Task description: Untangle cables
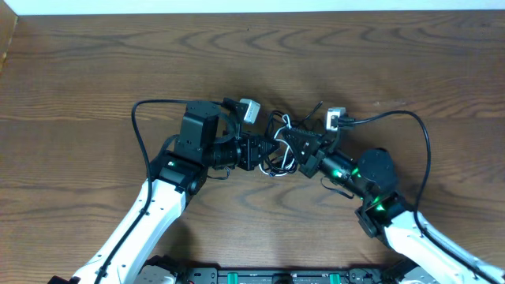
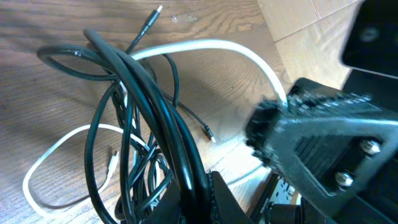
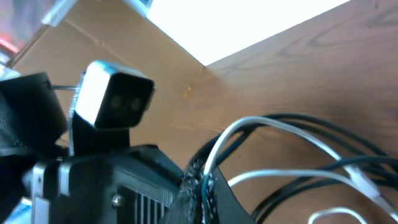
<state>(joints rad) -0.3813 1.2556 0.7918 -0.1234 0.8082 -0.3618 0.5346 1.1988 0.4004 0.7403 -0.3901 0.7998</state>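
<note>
My left gripper (image 1: 267,150) is clenched on a bundle of black cords (image 2: 155,118), which rise out of its jaws and fan into loose loops hanging above the worktop (image 1: 95,71). My right gripper (image 1: 286,140) is closed tight just beside it and seems to pinch the white cord (image 2: 211,45) at its tip, though that view is blurred. The cables (image 1: 276,164) hang in one tangled bunch between my two grippers, above mid-worktop.

Probably a robotics lab: a left arm (image 1: 158,209) and right arm (image 1: 426,241) stand at a wood-grain surface (image 1: 79,71), cardboard (image 3: 124,43) walling its edge.
</note>
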